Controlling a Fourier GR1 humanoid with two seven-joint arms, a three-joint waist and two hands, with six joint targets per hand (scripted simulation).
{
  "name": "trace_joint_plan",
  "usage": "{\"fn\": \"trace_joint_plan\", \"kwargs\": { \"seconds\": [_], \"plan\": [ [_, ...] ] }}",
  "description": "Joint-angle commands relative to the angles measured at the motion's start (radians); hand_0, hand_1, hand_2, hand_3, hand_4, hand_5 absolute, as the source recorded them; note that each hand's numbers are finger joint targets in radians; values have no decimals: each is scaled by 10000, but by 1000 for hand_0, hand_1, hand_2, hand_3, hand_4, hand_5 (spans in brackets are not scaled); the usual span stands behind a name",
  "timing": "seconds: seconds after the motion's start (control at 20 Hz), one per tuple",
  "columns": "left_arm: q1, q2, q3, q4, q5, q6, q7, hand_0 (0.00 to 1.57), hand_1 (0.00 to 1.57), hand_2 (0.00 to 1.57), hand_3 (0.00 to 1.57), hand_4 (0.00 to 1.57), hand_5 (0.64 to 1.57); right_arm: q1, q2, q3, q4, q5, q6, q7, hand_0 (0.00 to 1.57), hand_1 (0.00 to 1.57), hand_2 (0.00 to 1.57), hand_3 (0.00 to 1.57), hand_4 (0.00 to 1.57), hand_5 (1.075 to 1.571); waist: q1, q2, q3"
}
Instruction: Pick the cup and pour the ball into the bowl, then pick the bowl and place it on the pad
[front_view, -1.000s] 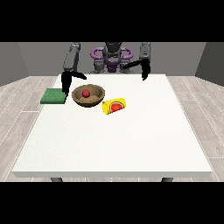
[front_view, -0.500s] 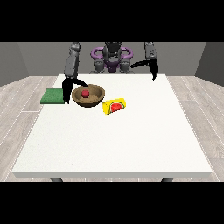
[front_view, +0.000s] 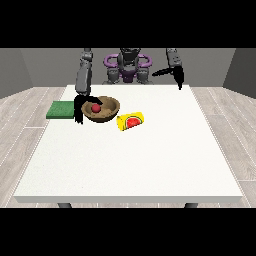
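The white table (front_view: 130, 160) fills most of the view, with the robot (front_view: 128, 65) small behind its far edge. On the table's left part lies the flat green pad (front_view: 61, 109). Just beside it, to the right, stands the brown bowl (front_view: 102, 109), upright, with the red ball (front_view: 96, 107) already inside it. Near the bowl's right side the yellow cup (front_view: 130, 121) lies tipped over, the red picture on its side facing the camera, so the pouring looks done and moving the bowl is what remains.

The hand at the view's left (front_view: 79, 109) hangs at the bowl's left rim, between bowl and pad, fingers pointing down. Whether they touch or clasp the rim I cannot tell, nor how far they are spread. The hand at the view's right (front_view: 178, 76) is raised over the table's far right corner, well apart from everything; it appears to hold nothing, but how its fingers lie I cannot tell.

The bowl looks stiff and wooden, probably light, with a smooth curved wall that offers little purchase from outside. The rim seems the sensible place to take hold, pinched over the edge nearest the pad. Since the ball can roll, the bowl is best kept level on its short way to the pad.
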Motion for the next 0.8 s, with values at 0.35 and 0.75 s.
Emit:
{"fn": "trace_joint_plan", "kwargs": {
  "seconds": [0.35, 0.75],
  "plan": [
    [-530, -182, -348, -240, 28, -306, 204, 0, 0, 0, 0, 655, 1531, 982, -607, 1271, 705, 2513, -4317, 912, 1571, 1571, 1571, 1562, 938, 1558, 904, 457, 14],
    [442, 86, 641, 1459, 708, -643, -287, 0, 0, 0, 0, 973, 1423, 35, -806, 2301, 191, 3263, -4665, 4730, 1571, 1571, 1571, 945, 844, 1563, -91, -1942, 37]
  ]
}}
